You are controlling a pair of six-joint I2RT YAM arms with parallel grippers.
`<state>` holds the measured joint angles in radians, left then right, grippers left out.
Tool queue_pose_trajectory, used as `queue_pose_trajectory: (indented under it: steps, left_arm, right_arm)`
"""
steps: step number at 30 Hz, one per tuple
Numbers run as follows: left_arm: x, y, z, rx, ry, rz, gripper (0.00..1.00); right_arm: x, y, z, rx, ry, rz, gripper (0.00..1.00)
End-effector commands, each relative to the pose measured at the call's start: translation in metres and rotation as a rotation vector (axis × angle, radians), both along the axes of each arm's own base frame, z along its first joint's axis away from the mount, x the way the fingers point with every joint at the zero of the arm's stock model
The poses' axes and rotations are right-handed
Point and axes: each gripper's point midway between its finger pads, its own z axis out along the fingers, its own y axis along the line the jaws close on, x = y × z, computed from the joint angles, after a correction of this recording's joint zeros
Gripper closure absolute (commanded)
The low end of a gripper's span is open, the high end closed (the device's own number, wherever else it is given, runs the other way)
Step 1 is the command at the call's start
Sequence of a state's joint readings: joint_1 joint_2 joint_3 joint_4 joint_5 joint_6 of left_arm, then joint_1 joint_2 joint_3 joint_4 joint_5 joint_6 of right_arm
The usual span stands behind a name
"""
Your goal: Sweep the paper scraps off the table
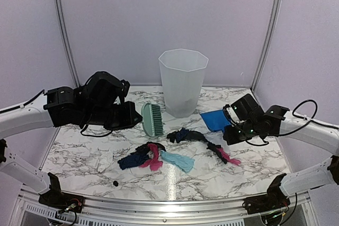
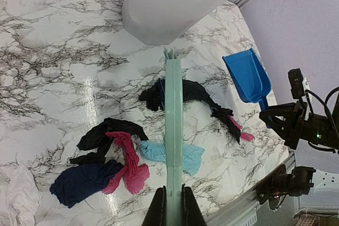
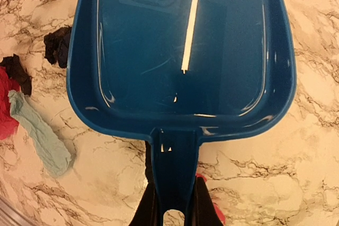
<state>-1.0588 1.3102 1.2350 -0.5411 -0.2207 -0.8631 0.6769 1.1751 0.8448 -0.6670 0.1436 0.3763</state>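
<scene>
Scraps (image 1: 153, 158) lie scattered across the middle of the table (image 1: 79, 157), between the brush (image 1: 152, 120) clenched in the left gripper (image 2: 174, 205) and the dustpan (image 3: 180, 51) grasped by its handle in the right gripper (image 3: 172, 200), a translucent bin (image 1: 183, 80) standing behind them.

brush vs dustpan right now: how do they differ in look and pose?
Colour: the brush is pale green, the dustpan blue.
Holder: the brush sits in the left gripper, the dustpan in the right gripper.
Pose: from its wrist camera the brush shows edge-on; the dustpan shows its full open face, with no paper scraps in it.
Shared: each is clamped by its handle.
</scene>
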Motion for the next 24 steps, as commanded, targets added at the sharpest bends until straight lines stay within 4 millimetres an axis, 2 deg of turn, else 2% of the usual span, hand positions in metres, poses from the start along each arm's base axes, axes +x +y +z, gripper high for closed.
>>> queue_pose_trajectory:
  steps: [1, 8, 12, 17, 20, 24]
  left_arm:
    - [0.0, 0.003, 0.01, 0.012, -0.028, -0.007, 1.0]
    - [0.001, 0.001, 0.004, 0.052, -0.026, -0.021, 1.0]
    - [0.002, -0.003, -0.003, 0.086, -0.015, -0.037, 1.0]
    - [0.007, 0.0, -0.018, 0.161, -0.013, -0.029, 1.0]
    - [0.012, 0.011, -0.019, 0.228, -0.023, 0.005, 1.0]
    - [0.016, 0.037, -0.016, 0.285, -0.028, 0.062, 1.0]
  right_arm:
    - [-0.019, 0.003, 0.01, 0.004, 0.065, 0.066, 1.0]
    - [-0.05, 0.003, -0.001, 0.03, 0.211, 0.101, 1.0]
    - [-0.059, 0.003, 0.009, 0.055, 0.238, 0.097, 1.0]
    - [-0.078, 0.023, 0.019, 0.073, 0.304, 0.167, 1.0]
    - [-0.094, 0.039, 0.024, 0.033, 0.319, 0.247, 1.0]
    - [-0.109, 0.05, 0.028, -0.022, 0.327, 0.325, 1.0]
